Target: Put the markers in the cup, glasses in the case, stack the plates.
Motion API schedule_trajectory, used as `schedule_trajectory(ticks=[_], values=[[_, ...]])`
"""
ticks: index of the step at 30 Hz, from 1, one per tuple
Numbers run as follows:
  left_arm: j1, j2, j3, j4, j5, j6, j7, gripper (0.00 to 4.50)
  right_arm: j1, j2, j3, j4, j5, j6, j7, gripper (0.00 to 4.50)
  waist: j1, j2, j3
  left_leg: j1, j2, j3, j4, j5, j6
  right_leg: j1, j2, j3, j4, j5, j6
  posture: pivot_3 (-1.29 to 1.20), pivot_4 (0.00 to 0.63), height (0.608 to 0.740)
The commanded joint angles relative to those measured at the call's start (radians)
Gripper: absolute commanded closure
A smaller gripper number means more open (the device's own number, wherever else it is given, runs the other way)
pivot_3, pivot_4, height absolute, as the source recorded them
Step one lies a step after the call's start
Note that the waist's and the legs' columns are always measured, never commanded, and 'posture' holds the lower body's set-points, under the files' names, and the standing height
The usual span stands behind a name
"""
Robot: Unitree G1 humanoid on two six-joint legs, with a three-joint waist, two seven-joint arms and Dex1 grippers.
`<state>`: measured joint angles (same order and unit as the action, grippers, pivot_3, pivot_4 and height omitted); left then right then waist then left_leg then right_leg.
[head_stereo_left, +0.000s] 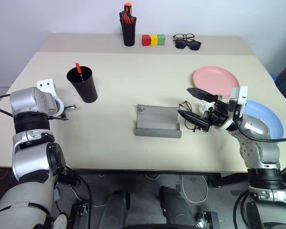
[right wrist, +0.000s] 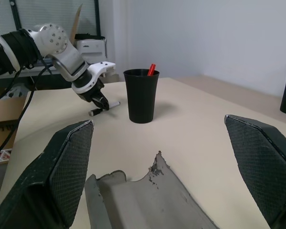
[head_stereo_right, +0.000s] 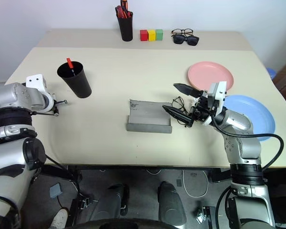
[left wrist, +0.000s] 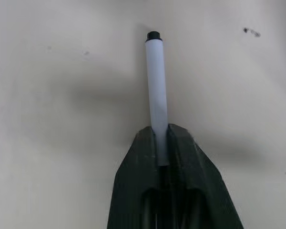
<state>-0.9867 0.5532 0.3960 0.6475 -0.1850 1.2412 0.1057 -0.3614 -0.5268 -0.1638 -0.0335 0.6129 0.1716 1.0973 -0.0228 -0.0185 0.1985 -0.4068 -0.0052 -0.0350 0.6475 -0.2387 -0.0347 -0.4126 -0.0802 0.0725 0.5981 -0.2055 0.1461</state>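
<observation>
Markers are sitting apart: the red-orange marker (head_stereo_left: 79, 68) is standing inside the cup (head_stereo_left: 83, 84), which is resting upright toward the desk's (head_stereo_left: 119, 86) left edge, while the white marker (left wrist: 157, 100) is lying on the desk just beside the cup, nearer that left edge. The left claw (left wrist: 163, 143) is pinching the white marker's near end between closed fingers, the barrel sticking out past the tips over the desk surface, its black end farthest from the claw.

Near the middle of the desk, toward the front edge, the grey case (head_stereo_left: 158, 121) is lying open with its trough facing up. The glasses (head_stereo_left: 187, 112) are resting on the desk just beside the case's right end. The right claw (head_stereo_left: 193, 104) is hanging over the glasses with its fingers spread wide and nothing between them.

Toward the right edge, the pink plate (head_stereo_left: 214, 79) and the blue plate (head_stereo_left: 264, 117) are lying side by side, unstacked, the blue one nearer the front.

Along the back edge are standing a black pen pot (head_stereo_left: 128, 29), three coloured blocks (head_stereo_left: 153, 40) and two more pairs of glasses (head_stereo_left: 187, 41).
</observation>
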Motion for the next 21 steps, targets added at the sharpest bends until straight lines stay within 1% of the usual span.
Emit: schedule_trajectory(ticks=[1, 4, 6, 8, 10, 12, 13, 14, 16, 18, 21], values=[[0.036, 0.003, 0.054, -0.066, 0.005, 0.048, 0.03, 4.46, -0.003, -0.016, -0.027, -0.033, 0.021, 0.002, 0.0, 0.0, -0.002, 0.0, 0.0, 0.0, 0.0, 0.0, 0.0, 0.0, 0.0, 0.0, 0.0, 0.0, 0.0, 0.0, 0.0, 0.0, 0.15, 0.74], [0.08, -0.012, 0.113, -0.166, 0.011, 0.071, 0.065, 4.46, -0.011, -0.016, -0.023, -0.021, 0.017, 0.002, 0.003, 0.0, -0.008, 0.0, 0.0, 0.0, 0.0, 0.0, 0.0, 0.0, 0.0, 0.0, 0.0, 0.0, 0.0, 0.0, 0.0, 0.0, 0.15, 0.74], [0.126, -0.026, 0.146, -0.287, 0.028, -0.004, 0.105, 4.46, -0.027, -0.012, -0.019, -0.003, 0.013, -0.001, 0.009, 0.0, -0.014, 0.0, 0.0, 0.0, 0.0, 0.0, 0.0, 0.0, 0.0, 0.0, 0.0, 0.0, 0.001, 0.0, 0.0, 0.0, 0.15, 0.74], [0.161, -0.046, 0.174, -0.396, 0.041, -0.1, 0.146, 4.46, -0.041, -0.008, -0.015, 0.013, 0.009, -0.006, 0.015, 0.0, -0.019, -0.001, 0.0, 0.0, 0.0, 0.0, 0.0, 0.0, 0.0, 0.0, -0.001, 0.0, 0.001, 0.0, 0.0, 0.0, 0.15, 0.74], [0.199, -0.068, 0.158, -0.512, 0.061, -0.273, 0.162, 4.46, -0.055, -0.002, -0.014, 0.03, 0.005, -0.014, 0.014, 0.0, -0.019, -0.001, 0.0, 0.0, 0.0, -0.001, 0.0, 0.001, -0.001, 0.0, 0.0, 0.0, 0.001, 0.0, -0.001, 0.0, 0.15, 0.74], [0.224, -0.087, 0.115, -0.599, 0.093, -0.467, 0.173, 4.46, -0.066, 0.003, -0.014, 0.051, -0.001, -0.028, 0.016, 0.0, -0.016, -0.001, 0.0, 0.0, 0.0, 0.0, 0.0, 0.001, -0.003, -0.001, -0.001, 0.0, 0.001, 0.001, -0.001, 0.0, 0.15, 0.74], [0.229, -0.093, 0.104, -0.614, 0.101, -0.522, 0.175, 4.46, -0.07, 0.004, -0.013, 0.059, -0.003, -0.033, 0.018, 0.0, -0.013, -0.002, 0.0, -0.001, 0.0, 0.0, 0.0, 0.001, -0.003, -0.001, -0.001, 0.0, 0.0, 0.001, -0.001, 0.0, 0.15, 0.74], [0.24, -0.096, 0.064, -0.633, 0.149, -0.682, 0.198, 4.46, -0.07, 0.003, -0.015, 0.063, -0.001, -0.035, 0.023, 0.0, -0.01, -0.001, 0.0, -0.001, 0.0, 0.0, 0.0, 0.001, -0.003, -0.001, -0.001, 0.0, 0.0, 0.001, -0.001, 0.0, 0.15, 0.74], [0.252, -0.098, 0.017, -0.646, 0.21, -0.876, 0.226, 4.46, -0.069, 0.0, -0.018, 0.068, 0.002, -0.038, 0.03, 0.0, 0.0, -0.002, 0.0, -0.001, 0.0, 0.0, 0.0, 0.001, -0.003, 0.0, -0.001, 0.0, -0.001, 0.001, -0.001, 0.0, 0.15, 0.74], [0.229, -0.106, -0.02, -0.629, 0.203, -0.898, 0.192, 4.46, -0.065, -0.006, -0.024, 0.071, 0.006, -0.04, 0.041, 0.0, 0.008, -0.002, 0.0, -0.001, 0.0, 0.001, -0.001, 0.001, -0.003, 0.0, -0.001, 0.0, -0.002, 0.001, -0.001, 0.0, 0.15, 0.74], [0.205, -0.115, -0.069, -0.573, 0.209, -0.982, 0.162, 4.46, -0.06, -0.009, -0.03, 0.069, 0.005, -0.044, 0.044, 0.0, 0.01, -0.002, 0.0, -0.001, 0.0, 0.001, -0.001, 0.001, -0.003, 0.0, -0.001, 0.0, -0.002, 0.001, -0.001, 0.0, 0.15, 0.74]])
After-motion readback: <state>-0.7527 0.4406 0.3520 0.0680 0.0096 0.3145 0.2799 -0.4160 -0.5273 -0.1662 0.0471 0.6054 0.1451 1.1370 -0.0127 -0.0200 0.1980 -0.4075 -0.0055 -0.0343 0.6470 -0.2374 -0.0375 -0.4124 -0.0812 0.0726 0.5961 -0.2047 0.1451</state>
